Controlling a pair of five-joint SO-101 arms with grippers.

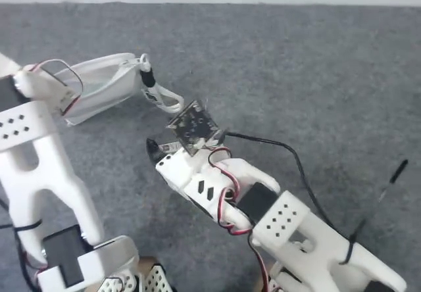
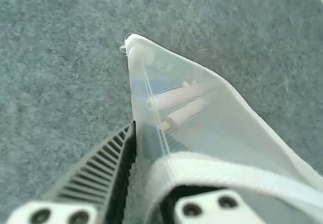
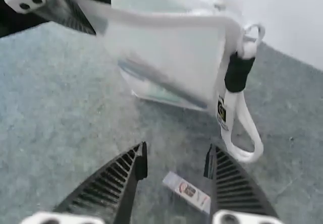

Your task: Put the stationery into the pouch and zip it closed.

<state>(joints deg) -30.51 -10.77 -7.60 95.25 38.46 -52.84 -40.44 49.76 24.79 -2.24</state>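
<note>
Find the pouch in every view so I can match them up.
High view: pouch at upper left, beside an arm.
Left wrist view: pouch against the jaws, stationery inside.
Right wrist view: pouch beyond the open jaws.
Shared landmark: black tab on its strap, high and right wrist views.

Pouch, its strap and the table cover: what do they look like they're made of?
Pouch: thin, soft, frosted see-through sheet, likely plastic or fine mesh; the pens inside show through its wall. Strap: white woven cord or tape, matte, judging by its limp loop. Table cover: grey felt or short-pile carpet, matte, with a fuzzy speckled surface.
</note>
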